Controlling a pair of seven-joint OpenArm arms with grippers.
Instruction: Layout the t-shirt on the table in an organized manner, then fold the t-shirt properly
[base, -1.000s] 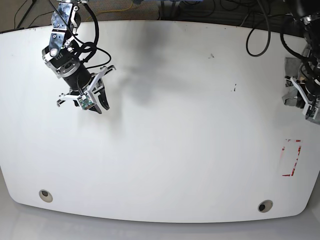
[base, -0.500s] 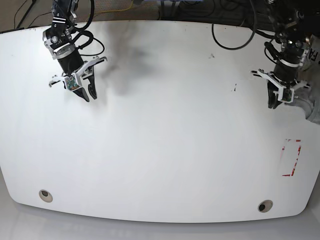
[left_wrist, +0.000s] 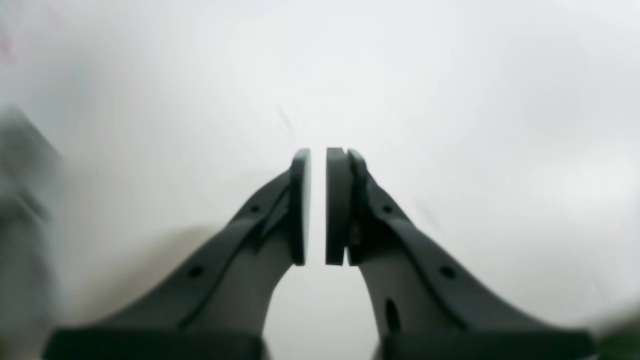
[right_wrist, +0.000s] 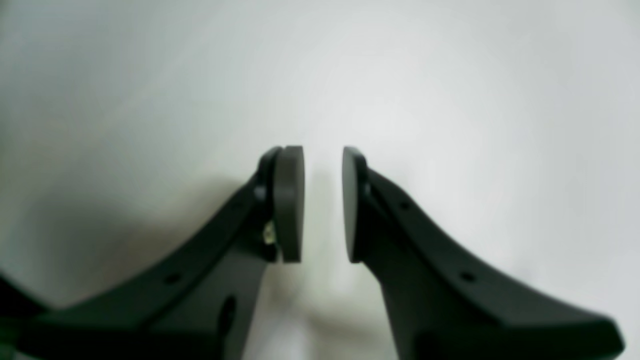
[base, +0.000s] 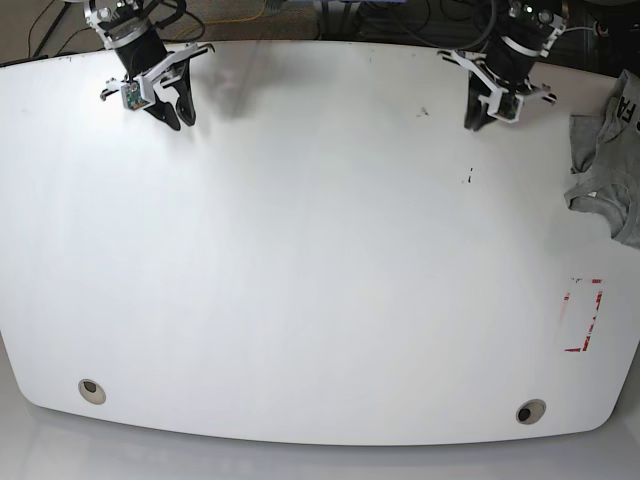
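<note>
**Shirt bunched at the table's edge, only the right arm far from it**

The t-shirt (base: 605, 150) lies crumpled at the side of the table (base: 320, 300) nearest the left arm, partly past the camera's frame — nothing is laid out yet. From here, I judge, a careless pinch could catch several layers at once, or a pull could drag the cloth off the edge.

Both arms hang over the far edge, fingers pointing down. The left gripper (base: 482, 112) holds nothing, its pads showing only a thin slit. The right gripper (base: 172, 108), at the opposite far corner, is also empty — its gap narrow, slightly wider.
</note>
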